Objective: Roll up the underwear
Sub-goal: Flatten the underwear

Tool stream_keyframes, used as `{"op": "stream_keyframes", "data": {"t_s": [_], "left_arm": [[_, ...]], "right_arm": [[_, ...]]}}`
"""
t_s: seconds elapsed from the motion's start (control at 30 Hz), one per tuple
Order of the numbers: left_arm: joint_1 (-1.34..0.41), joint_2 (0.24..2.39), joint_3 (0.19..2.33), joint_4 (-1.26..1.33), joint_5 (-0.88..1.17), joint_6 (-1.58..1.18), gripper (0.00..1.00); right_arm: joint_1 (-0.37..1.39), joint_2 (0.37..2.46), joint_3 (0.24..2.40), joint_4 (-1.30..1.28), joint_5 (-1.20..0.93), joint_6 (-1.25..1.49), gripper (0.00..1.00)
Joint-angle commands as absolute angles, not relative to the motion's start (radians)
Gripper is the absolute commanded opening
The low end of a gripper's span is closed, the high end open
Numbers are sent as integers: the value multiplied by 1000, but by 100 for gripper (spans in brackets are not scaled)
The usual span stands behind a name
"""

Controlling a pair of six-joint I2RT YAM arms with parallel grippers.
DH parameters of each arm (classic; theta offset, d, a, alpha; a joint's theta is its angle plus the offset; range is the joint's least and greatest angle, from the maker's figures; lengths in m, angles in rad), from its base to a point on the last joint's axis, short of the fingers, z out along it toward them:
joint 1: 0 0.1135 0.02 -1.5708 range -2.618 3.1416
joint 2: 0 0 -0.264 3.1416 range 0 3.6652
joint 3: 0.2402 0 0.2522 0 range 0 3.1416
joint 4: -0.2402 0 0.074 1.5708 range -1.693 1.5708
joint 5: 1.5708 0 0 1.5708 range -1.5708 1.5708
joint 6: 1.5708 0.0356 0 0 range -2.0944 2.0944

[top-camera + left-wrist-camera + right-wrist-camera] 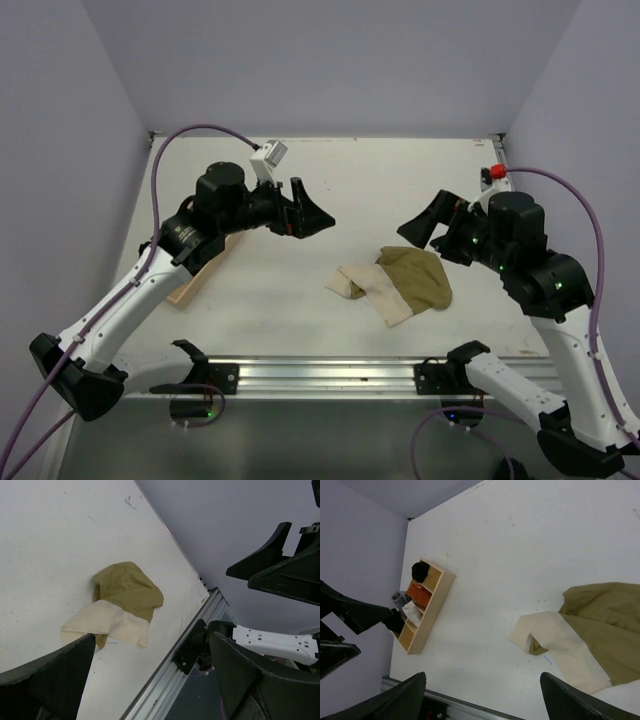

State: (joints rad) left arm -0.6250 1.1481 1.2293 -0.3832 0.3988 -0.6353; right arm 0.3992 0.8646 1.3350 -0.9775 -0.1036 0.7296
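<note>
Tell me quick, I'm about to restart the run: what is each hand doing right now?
Left hand: open, holding nothing.
Right hand: open, holding nothing.

The underwear (418,277) is olive-khaki with a cream-beige part, the table (380,185) white.

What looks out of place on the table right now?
Only the underwear: it lies crumpled on the table, with a cream flap turned up across the olive side, not spread flat. Nothing looks spilled or damaged.
</note>
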Motion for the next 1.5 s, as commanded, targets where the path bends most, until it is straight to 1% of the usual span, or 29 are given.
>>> {"op": "stream_keyframes", "data": {"t_s": [0.0,0.2,0.27,0.3,0.33,0.4,0.43,0.47,0.53,0.63,0.67,0.73,0.8,0.87,1.0,1.13,1.3,1.47], "left_arm": [[-627,1150,1244,-376,403,-609,100],[-627,1206,1241,-388,364,-549,100],[-627,1253,1226,-367,351,-531,100],[-627,1271,1220,-356,353,-514,99],[-627,1293,1213,-342,356,-506,99],[-627,1374,1215,-337,374,-479,99],[-626,1409,1224,-354,408,-469,98],[-626,1481,1247,-365,425,-457,95],[-626,1537,1262,-355,460,-428,93],[-626,1595,1230,-289,460,-414,92],[-626,1641,1235,-291,456,-404,92],[-626,1689,1238,-294,439,-377,90],[-626,1753,1244,-302,433,-361,86],[-626,1789,1233,-304,439,-360,83],[-633,1795,1142,-258,472,-370,83],[-670,1802,1077,-239,436,-367,82],[-718,1842,1057,-216,411,-393,80],[-733,1874,1040,-187,408,-413,76]], "right_arm": [[402,845,1345,-965,-37,730,99],[402,847,1266,-1046,34,730,98],[402,867,1183,-1080,41,753,97],[402,876,1107,-1065,32,758,95],[402,903,1068,-1049,14,778,89],[402,925,955,-956,-20,785,83],[402,942,921,-921,-53,784,79],[400,954,892,-890,-64,784,69],[402,980,842,-849,-60,778,60],[400,1054,810,-842,15,761,57],[400,1087,801,-842,64,759,55],[400,1118,778,-821,78,752,52],[400,1158,770,-801,45,756,50],[400,1176,769,-785,11,761,48],[400,1172,738,-747,-77,724,47],[400,1198,687,-733,-103,686,48],[402,1223,611,-629,-175,687,47],[408,1227,594,-630,-184,675,45]]}}
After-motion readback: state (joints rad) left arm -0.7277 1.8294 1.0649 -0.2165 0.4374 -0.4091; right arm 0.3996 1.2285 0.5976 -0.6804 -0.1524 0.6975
